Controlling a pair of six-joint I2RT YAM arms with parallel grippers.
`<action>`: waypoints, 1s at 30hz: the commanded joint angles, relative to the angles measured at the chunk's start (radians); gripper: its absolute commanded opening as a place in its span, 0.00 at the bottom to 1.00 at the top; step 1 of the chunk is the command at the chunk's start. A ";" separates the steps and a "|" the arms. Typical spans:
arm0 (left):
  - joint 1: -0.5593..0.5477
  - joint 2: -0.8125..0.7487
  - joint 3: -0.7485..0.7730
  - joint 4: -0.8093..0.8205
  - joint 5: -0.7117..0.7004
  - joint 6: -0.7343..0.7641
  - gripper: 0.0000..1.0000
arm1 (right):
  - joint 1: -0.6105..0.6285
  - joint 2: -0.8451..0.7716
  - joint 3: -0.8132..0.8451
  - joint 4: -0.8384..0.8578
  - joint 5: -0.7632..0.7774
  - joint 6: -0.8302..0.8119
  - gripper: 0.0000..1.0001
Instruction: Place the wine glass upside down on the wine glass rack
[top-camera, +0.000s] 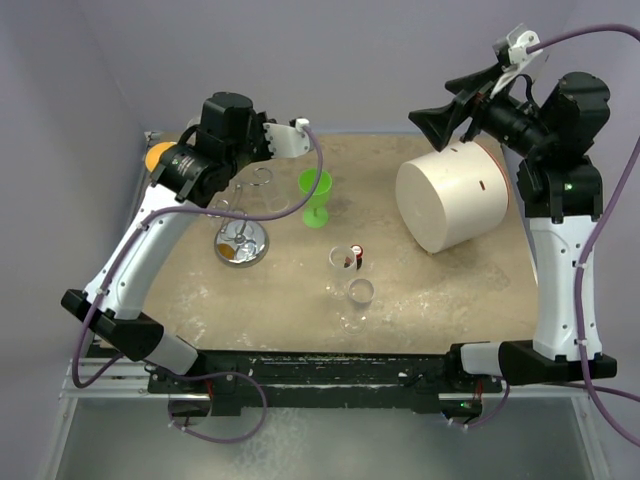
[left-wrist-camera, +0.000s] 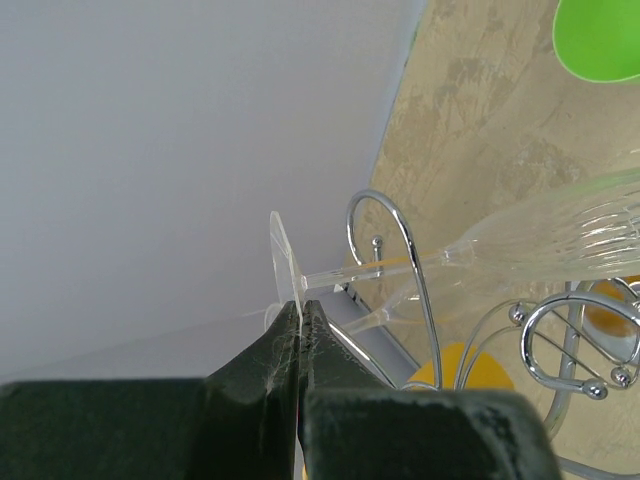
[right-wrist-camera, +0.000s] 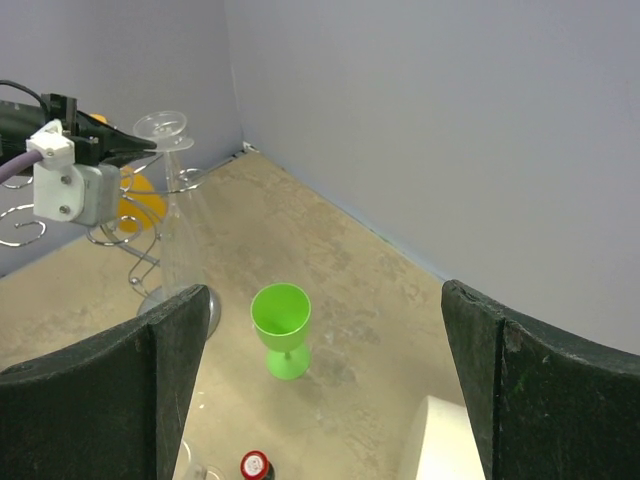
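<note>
The left fingers (left-wrist-camera: 305, 330) are clenched on the rim of the round foot of the wine glass (left-wrist-camera: 400, 268), the thin clear disc caught edge-on between the two dark tips. From that pinch the stem runs across one curled wire arm of the wine glass rack (left-wrist-camera: 385, 215), and the ribbed bowl lies beyond it. Whether the stem rests on the wire or only passes beside it cannot be told. From the right wrist view the glass hangs upside down, foot uppermost and bowl pointing down beside the rack's thin post. More silver curls with small ball ends sit below the stem, and an orange object (left-wrist-camera: 455, 365) shows behind them. From above, the rack's shiny disc base stands on the sandy desk (top-camera: 450, 290) at the far left, under the left arm. A green goblet (top-camera: 316, 195) stands upright just to the right of the rack, apart from it. Nearer the middle of the desk are small clear glasses (top-camera: 360, 291), and a big white cylinder (top-camera: 452, 195) lies tilted at the right. The right fingers (top-camera: 447, 110) are spread wide and hold nothing, raised above the cylinder's far side, well apart from the glass.
</note>
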 joint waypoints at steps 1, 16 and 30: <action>-0.022 0.008 0.051 0.047 0.027 -0.029 0.00 | -0.011 -0.021 0.000 0.063 -0.021 0.020 1.00; -0.037 0.079 0.033 0.192 -0.094 -0.044 0.00 | -0.026 -0.026 -0.016 0.077 -0.034 0.036 1.00; -0.036 0.053 -0.039 0.199 -0.190 -0.019 0.00 | -0.031 -0.030 -0.024 0.087 -0.042 0.043 1.00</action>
